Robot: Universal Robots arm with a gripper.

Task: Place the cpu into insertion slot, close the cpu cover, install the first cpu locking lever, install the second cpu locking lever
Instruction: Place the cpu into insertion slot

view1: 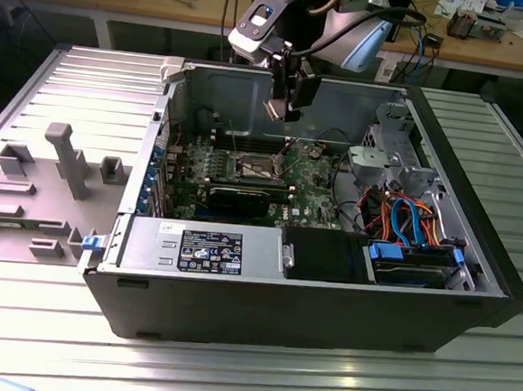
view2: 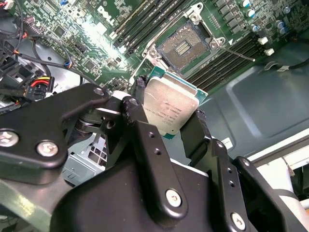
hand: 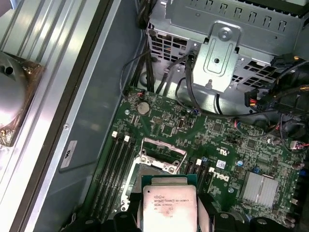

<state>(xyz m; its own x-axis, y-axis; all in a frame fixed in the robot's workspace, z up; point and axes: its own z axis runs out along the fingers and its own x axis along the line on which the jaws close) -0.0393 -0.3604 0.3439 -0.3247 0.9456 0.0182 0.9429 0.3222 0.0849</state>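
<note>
Cpu (hand: 169, 209): lines of fine dark print on its metal top, in the first wrist view, too small to read. Green circuit board (hand: 227, 137): white logo lettering. Power supply (view1: 149, 241), lower centre of the exterior view: black label (view1: 210, 251) with white print, illegible. Grey case wall (hand: 91, 121): small white sticker (hand: 68, 154), unreadable.

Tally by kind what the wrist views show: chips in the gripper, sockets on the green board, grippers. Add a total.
cpu, held in the gripper: 1
insertion slot, on the green board: 1
gripper: 1
Total: 3
</note>
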